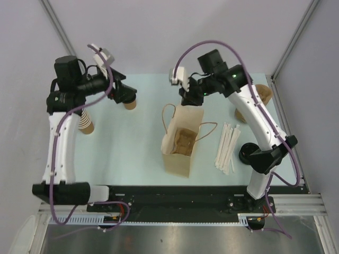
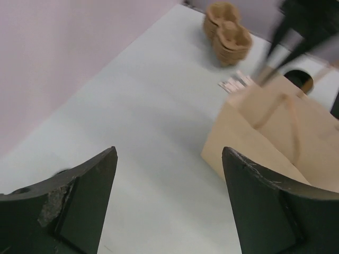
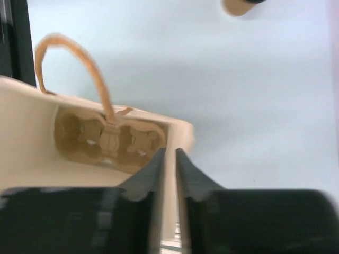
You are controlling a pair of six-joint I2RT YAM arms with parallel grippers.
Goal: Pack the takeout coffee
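Observation:
The small tan paper cup [image 1: 130, 105] stands on the table at the back left. My left gripper [image 1: 126, 96] is moving high above the table. In the left wrist view the left gripper [image 2: 168, 151] is open, with only bare table between its fingers; the cup is out of that view. The brown paper bag [image 1: 179, 151] stands open mid-table, with a moulded-pulp carrier tray [image 1: 183, 140] at its bottom. My right gripper [image 1: 189, 99] is at the bag's far rim. The right wrist view shows the right gripper [image 3: 169, 151] shut on the bag's wall [image 3: 180, 129], above the tray [image 3: 111, 138]. The cup [image 3: 237, 6] shows at the top edge.
A tall stack of nested cups [image 1: 86, 121] stands by the left arm. A pile of spare carriers [image 1: 260, 97] sits at the back right, partly behind the right arm. Paper-wrapped sticks [image 1: 226, 143] and black lids [image 1: 247, 154] lie to the right of the bag.

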